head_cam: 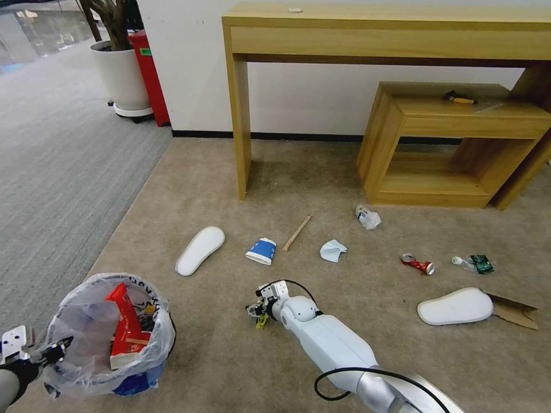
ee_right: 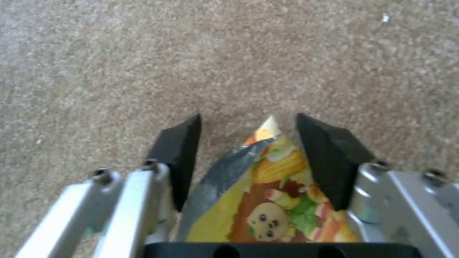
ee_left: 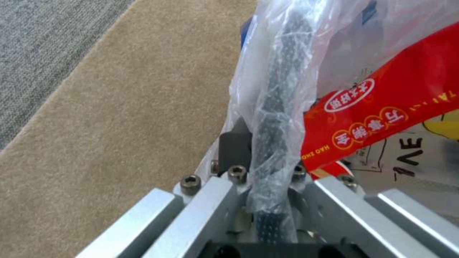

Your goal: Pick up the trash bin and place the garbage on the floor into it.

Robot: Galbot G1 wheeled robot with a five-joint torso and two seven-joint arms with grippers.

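Right gripper (head_cam: 256, 314) low over the beige carpet (head_cam: 229, 367) in front of the robot, black pads (ee_right: 179, 150) either side of a yellow snack wrapper (ee_right: 268, 193) with cartoon print; wrapper sits between the jaws, pads look apart from it at the tips, so grip is not confirmed as tight. Left gripper (head_cam: 54, 351) at lower left, clenched on the rim of the trash bin (head_cam: 109, 335); in the left wrist view the bag-covered black mesh rim (ee_left: 275, 143) runs straight between its fingers. Bin lined with clear plastic bag, red packaging (head_cam: 127, 327) already inside. Garbage on the carpet ahead: white foam insole (head_cam: 200, 250), blue-white paper cup (head_cam: 261, 250) on its side, wooden stick (head_cam: 297, 232), crumpled face mask (head_cam: 333, 250), crushed clear bottle (head_cam: 367, 217), crushed red can (head_cam: 417, 264), small bottle with green wrapper (head_cam: 475, 263), second white insole (head_cam: 456, 306) touching a cardboard piece (head_cam: 515, 312). Wooden desk (head_cam: 390, 34) and low wooden shelf (head_cam: 453, 143) against the wall beyond; yellow-black tool (head_cam: 459, 98) on the shelf top.
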